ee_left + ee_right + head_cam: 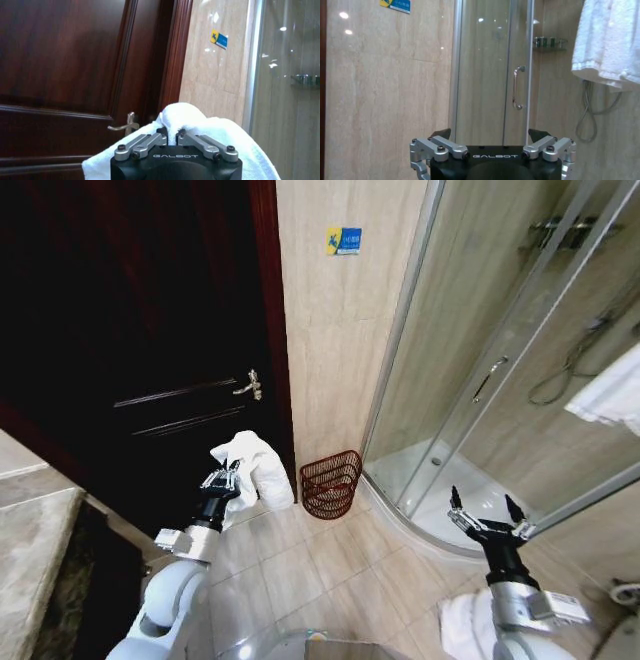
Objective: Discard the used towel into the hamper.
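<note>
A white towel (pixel 255 465) hangs bunched from my left gripper (pixel 222 478), which is shut on it in front of the dark door. In the left wrist view the towel (pixel 210 129) bulges over the closed fingers of the left gripper (pixel 173 135). The hamper (pixel 332 483), a small reddish-brown open-weave basket, stands on the floor against the tiled wall, just right of the towel and lower. My right gripper (pixel 488 513) is held up open at the right, in front of the shower; in its own wrist view the right gripper (pixel 490 135) has its fingers spread with nothing between them.
A dark wooden door (pixel 150 350) with a lever handle (pixel 249 387) is on the left. A curved glass shower enclosure (pixel 500 360) stands to the right, another white towel (pixel 610 395) hanging beside it. Tiled floor (pixel 300 570) lies between me and the hamper.
</note>
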You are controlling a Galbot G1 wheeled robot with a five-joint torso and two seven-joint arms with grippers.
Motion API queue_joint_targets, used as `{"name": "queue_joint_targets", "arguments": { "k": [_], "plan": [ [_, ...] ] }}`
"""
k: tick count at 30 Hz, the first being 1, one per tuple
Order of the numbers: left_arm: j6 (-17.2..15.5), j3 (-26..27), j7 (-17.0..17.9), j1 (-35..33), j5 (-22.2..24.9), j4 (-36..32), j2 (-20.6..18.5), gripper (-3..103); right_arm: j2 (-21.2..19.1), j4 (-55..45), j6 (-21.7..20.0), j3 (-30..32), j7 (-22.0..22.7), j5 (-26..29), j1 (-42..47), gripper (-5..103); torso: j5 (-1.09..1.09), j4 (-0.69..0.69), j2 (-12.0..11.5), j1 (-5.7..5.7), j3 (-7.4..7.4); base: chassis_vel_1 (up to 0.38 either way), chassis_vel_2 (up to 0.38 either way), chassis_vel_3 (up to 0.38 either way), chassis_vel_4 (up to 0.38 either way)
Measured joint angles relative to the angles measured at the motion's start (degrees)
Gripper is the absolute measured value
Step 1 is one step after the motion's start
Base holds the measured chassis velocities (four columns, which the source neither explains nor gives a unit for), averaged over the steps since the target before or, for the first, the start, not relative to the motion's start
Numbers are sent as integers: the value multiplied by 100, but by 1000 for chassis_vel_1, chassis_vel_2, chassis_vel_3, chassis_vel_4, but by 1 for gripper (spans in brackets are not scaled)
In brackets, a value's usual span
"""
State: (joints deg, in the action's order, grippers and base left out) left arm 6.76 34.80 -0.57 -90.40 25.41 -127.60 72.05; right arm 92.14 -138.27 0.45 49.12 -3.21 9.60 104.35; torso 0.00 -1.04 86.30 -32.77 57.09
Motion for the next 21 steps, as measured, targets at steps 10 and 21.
{"name": "queue_joint_targets", "arguments": {
  "k": [10, 21],
  "plan": [
    [5, 14, 4, -13, -96, -25, 10, 7, 0, 9, 0, 12, -1, 6, -9, 100, 0, 1, 0, 2, 0, -79, 82, 81, -82],
    [3, -68, -17, 4, -207, -45, 68, 7, 0, 14, 40, 90, 13, 45, 4, 100, 1, 0, 0, 2, 0, -71, 82, 71, -82]
  ]
}}
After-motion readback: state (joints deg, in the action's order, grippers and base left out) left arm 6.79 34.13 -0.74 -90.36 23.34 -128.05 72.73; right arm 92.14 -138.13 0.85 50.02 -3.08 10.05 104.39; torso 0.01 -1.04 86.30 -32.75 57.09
